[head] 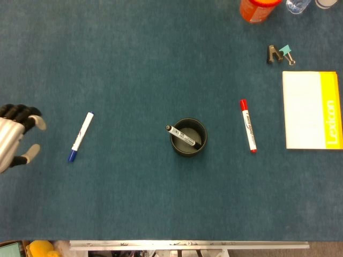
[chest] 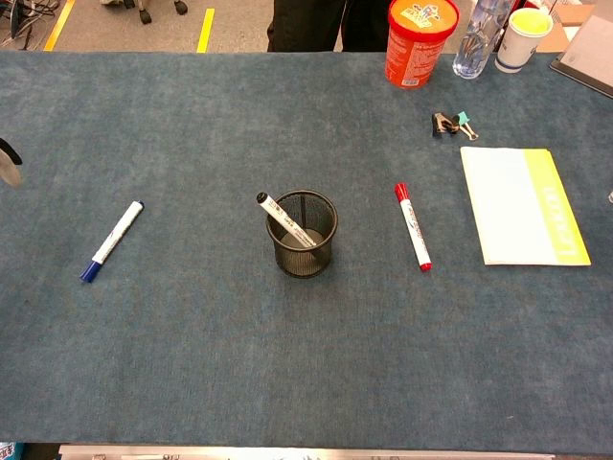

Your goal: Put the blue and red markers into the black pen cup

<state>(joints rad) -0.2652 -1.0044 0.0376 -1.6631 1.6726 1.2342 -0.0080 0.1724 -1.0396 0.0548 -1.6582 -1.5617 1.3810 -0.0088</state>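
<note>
The blue marker point(head: 81, 137) point(chest: 112, 241) lies flat on the blue mat at the left, its cap toward the front. The black mesh pen cup point(head: 188, 137) point(chest: 303, 234) stands in the middle with a black marker point(head: 182, 136) leaning inside. The red marker point(head: 247, 126) point(chest: 413, 226) lies flat to the cup's right. My left hand point(head: 16, 136) point(chest: 8, 161) enters at the left edge, fingers apart, holding nothing, a short way left of the blue marker. My right hand shows in neither view.
A white and yellow notepad point(head: 312, 110) point(chest: 523, 204) lies at the right. Binder clips point(head: 281, 54) point(chest: 452, 124) sit behind it. An orange canister point(chest: 420, 40), a bottle point(chest: 477, 38) and a cup point(chest: 525, 38) stand along the far edge.
</note>
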